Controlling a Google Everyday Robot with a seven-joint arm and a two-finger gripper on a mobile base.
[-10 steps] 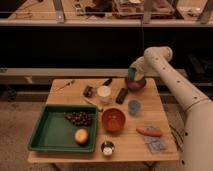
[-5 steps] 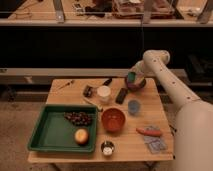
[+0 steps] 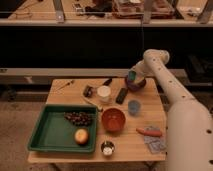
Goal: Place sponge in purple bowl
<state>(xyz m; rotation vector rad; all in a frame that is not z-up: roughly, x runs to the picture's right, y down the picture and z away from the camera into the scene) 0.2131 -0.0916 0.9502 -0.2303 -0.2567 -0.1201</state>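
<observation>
Sponge [image 3: 131, 76] is sitting released from the tool [image 3: 132, 78], a small teal block at the purple bowl [image 3: 136, 84] at the far right corner of the bench [image 3: 125, 142]; whether it is already touching the bowl's inside is hard to tell. The tool is opening wide on the sponge, releasing it from above. The main risk looks to be the sponge sitting off-centre: it could catch the near rim, tip, and drop onto the bench beside the black remote [image 3: 121, 95] or the blue cup [image 3: 133, 106]. A soft block may also be clinging to one pad as the jaws are parting and get dragged back out. Pressing down too far could be tilting or sliding the light bowl toward the bench edge. The arm is reaching in from the right, its white upper link running diagonally up from the base, bending at an elbow above the bowl, and the wrist is pointing down and slightly leftward into it.
</observation>
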